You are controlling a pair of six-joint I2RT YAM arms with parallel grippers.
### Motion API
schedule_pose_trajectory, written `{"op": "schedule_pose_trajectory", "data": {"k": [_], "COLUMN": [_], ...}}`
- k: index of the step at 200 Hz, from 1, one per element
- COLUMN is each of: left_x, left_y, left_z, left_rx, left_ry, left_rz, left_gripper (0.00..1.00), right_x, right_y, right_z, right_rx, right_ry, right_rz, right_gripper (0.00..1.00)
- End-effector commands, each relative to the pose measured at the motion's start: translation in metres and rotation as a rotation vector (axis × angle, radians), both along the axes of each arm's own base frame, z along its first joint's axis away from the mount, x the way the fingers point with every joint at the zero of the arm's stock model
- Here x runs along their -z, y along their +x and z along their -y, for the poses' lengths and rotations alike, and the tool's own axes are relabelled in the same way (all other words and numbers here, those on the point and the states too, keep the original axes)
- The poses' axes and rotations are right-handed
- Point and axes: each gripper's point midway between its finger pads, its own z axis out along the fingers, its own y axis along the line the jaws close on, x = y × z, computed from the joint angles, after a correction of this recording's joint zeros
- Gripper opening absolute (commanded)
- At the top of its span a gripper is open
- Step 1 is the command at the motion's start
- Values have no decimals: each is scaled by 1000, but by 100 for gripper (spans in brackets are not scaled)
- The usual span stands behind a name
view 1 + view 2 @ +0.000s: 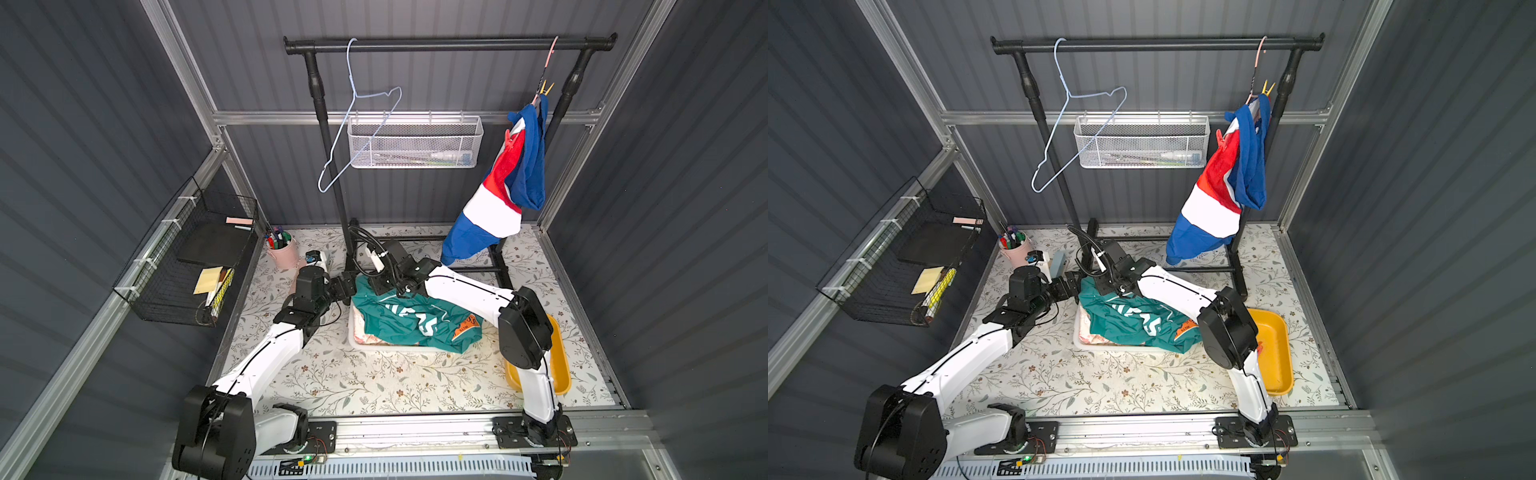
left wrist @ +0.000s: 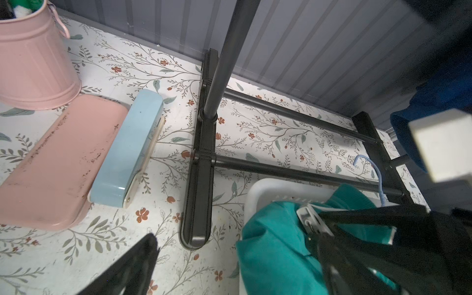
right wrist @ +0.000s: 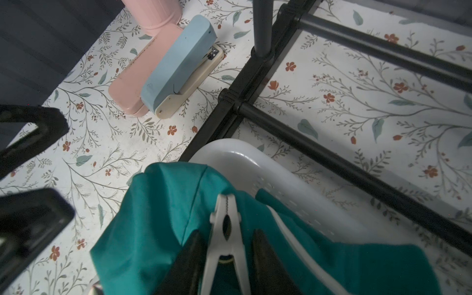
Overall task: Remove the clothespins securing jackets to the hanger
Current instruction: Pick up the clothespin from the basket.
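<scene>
Floral worktop [image 3: 102, 143] carries a basket [image 3: 255, 163] at its middle with the teal jacket [image 3: 166, 204] heaped inside, so the right hand [image 3: 226, 231], half open and gripping nothing yet, straddles the pale pin [image 3: 224, 212] on its fold, seemingly to squeeze it, left hand [image 1: 347, 286] wide open, empty, beside.

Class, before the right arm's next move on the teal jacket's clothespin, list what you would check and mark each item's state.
1. The right fingers straddle the pale clothespin: ok.
2. They are squeezing its handles: cannot tell.
3. It is released from the teal jacket: not ok, it is clipped on.
4. The left gripper is open: ok.
5. The jacket lies in the white basket: ok.
</scene>
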Motion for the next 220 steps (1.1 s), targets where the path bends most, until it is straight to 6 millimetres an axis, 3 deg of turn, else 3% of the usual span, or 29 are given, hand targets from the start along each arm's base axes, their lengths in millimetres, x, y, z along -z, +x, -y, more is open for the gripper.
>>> {"op": "schedule_pose_trajectory", "data": {"k": [1, 75, 131, 148, 171, 190, 220], "left_x": [-4, -8, -14, -31, -49, -50, -49], "left_y": [-2, -3, -2, -2, -5, -3, 1], "left_z": [-2, -2, 2, -1, 0, 5, 11], "left_rx": [-1, 2, 40, 37, 52, 84, 118], "left_ry": [-11, -10, 15, 53, 60, 66, 80], "left_rz": [17, 31, 60, 116, 174, 177, 181], "left_gripper": [99, 99, 99, 99, 99, 99, 99], "right_x": [1, -37, -90, -106, -120, -115, -102], "right_y": [-1, -6, -10, -15, -26, -35, -47], "right_z": [-4, 2, 25, 45, 87, 113, 131], "right_rx": [-15, -19, 33, 75, 154, 181, 218], "right_ry": [-15, 22, 70, 71, 96, 122, 118], "right_rz": [0, 41, 132, 163, 175, 146, 100], "right_gripper": [31, 21, 20, 20, 22, 23, 24]}}
